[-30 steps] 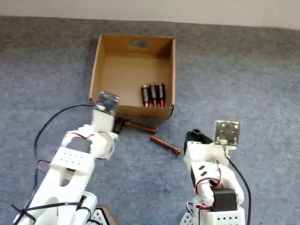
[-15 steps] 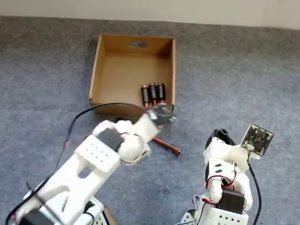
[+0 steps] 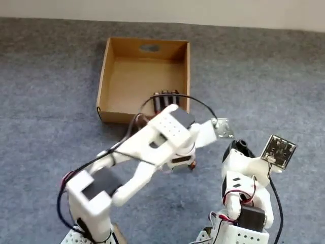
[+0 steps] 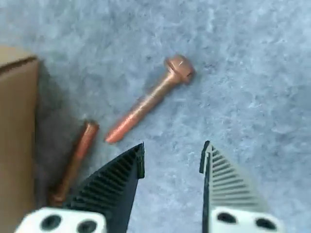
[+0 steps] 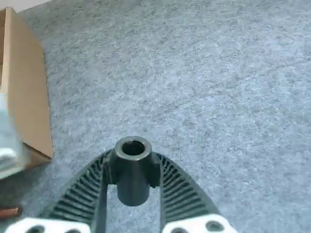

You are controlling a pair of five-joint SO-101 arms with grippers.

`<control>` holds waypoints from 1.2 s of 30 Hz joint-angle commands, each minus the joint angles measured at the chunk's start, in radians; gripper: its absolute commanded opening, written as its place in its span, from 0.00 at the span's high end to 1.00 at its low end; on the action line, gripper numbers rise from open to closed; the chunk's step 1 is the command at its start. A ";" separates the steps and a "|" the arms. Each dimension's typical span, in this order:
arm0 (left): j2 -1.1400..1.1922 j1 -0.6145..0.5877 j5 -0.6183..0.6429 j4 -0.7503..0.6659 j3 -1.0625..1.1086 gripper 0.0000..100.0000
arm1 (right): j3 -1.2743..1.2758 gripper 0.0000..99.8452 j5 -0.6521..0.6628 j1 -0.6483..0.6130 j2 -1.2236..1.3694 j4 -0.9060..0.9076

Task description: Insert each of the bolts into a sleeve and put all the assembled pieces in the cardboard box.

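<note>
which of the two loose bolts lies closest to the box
The bolt lying right alongside the box wall. The other bolt, with its hex head showing, lies farther out on the carpet.

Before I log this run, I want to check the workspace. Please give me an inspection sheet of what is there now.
Surface: grey carpet.
Job's things: open brown cardboard box holds three assembled pieces, partly hidden by an arm; copper hex-head bolt and second copper bolt lie on the carpet, the second beside the box; black cylindrical sleeve stands upright.
Clutter: nothing seen.
Grippers: left gripper open above the carpet near the bolts; right gripper shut on the sleeve.
Cables: black cable arcs over the left arm; red and black wires on the right arm.
Surroundings: pale strip beyond the carpet.
</note>
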 commanded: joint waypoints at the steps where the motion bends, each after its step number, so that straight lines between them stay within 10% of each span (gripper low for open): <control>1: 0.087 0.004 -0.023 0.017 -0.143 0.80 | -0.012 0.99 -0.011 0.002 -0.004 -0.021; 24: 0.351 -0.002 -0.023 0.015 -0.305 0.80 | -0.012 0.99 -0.011 0.002 -0.010 -0.021; 29: 0.349 -0.002 -0.023 0.025 -0.306 1.00 | -0.012 0.99 -0.011 0.002 -0.010 -0.024; 36: 0.323 0.008 -0.023 0.124 -0.303 0.99 | -0.010 0.99 -0.011 0.002 -0.010 -0.024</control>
